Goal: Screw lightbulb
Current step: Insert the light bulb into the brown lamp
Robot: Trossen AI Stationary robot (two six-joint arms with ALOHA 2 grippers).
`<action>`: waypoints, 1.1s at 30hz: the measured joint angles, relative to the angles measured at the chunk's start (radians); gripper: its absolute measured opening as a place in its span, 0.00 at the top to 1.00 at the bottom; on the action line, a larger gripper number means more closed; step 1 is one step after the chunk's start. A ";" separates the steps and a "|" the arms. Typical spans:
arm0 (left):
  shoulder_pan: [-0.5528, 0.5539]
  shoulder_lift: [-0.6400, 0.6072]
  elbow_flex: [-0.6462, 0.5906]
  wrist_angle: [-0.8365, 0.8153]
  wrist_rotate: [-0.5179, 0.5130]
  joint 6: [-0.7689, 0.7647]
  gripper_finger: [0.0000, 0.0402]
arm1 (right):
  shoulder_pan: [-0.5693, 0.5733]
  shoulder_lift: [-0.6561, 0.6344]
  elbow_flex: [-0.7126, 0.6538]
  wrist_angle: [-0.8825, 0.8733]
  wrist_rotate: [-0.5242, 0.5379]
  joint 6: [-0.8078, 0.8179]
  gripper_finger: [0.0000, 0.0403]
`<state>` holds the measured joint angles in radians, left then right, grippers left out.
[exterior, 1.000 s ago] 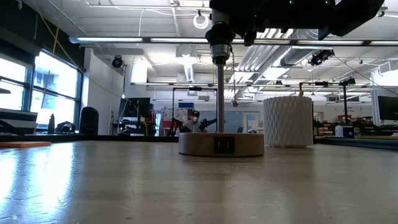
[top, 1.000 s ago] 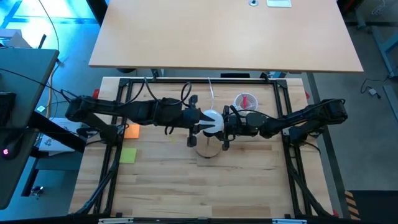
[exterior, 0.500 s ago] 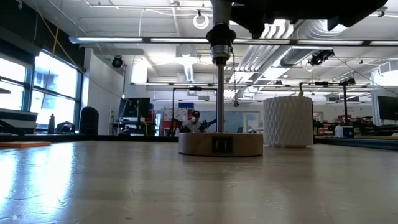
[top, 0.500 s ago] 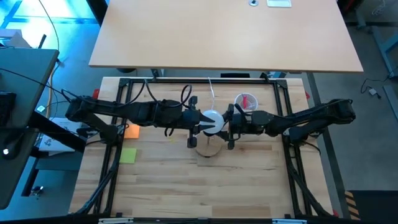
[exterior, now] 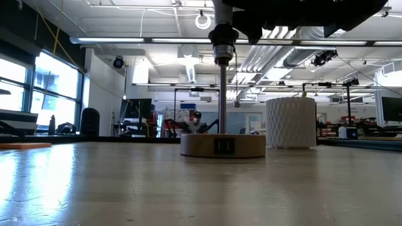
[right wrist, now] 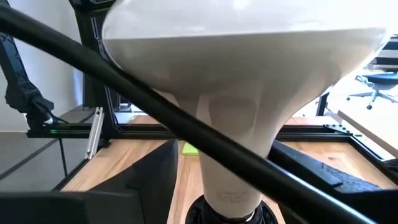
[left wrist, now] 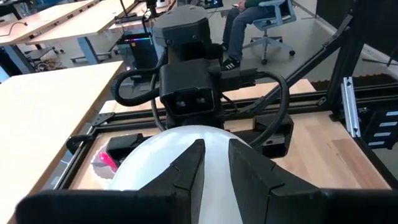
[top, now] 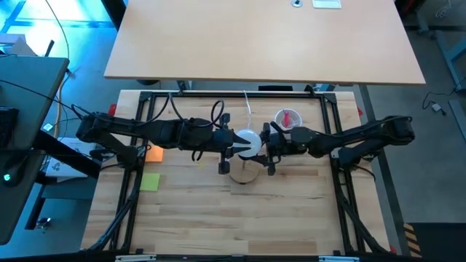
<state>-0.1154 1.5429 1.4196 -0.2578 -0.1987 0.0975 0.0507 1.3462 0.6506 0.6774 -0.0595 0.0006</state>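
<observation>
The white lightbulb (top: 248,141) stands upright at the table's middle. Its narrow neck (right wrist: 233,143) sits in the black socket (exterior: 221,47) on top of a thin stem, and the stem rises from a round wooden base (exterior: 223,145). My left gripper (top: 234,142) reaches in from the left, above the globe (left wrist: 149,155), with only a narrow slit between its fingers. My right gripper (top: 268,148) comes level from the right at neck height. It is open, one dark finger (right wrist: 152,180) on each side of the neck and apart from it. My left gripper lays its two fingertips (left wrist: 189,165) on the crown of the globe (left wrist: 214,134), coming from the table's left and slanting down. Nothing is pinched between them; the white dome shows through the slit. The bulb stays upright in the socket.
A white latticed cup (top: 287,118) with pink items stands behind and to the right of the bulb. An orange pad (top: 153,153) and a green note (top: 150,182) lie at the left. A black cable (right wrist: 124,81) crosses in front of the bulb. Black frame rails (top: 138,145) edge the table.
My right gripper has opened off the bulb's neck, drawn back a little toward the table's right edge, and tipped up to level. The bulb has stayed upright in the socket under my left fingertips.
</observation>
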 joint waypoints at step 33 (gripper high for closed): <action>-0.010 -0.042 -0.003 -0.016 -0.058 0.009 0.84 | 0.135 -0.202 0.001 -0.318 0.265 -0.008 0.44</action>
<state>-0.1257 1.5007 1.4162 -0.2737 -0.2564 0.1062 0.1860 1.1442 0.6517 0.3592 0.2058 -0.0078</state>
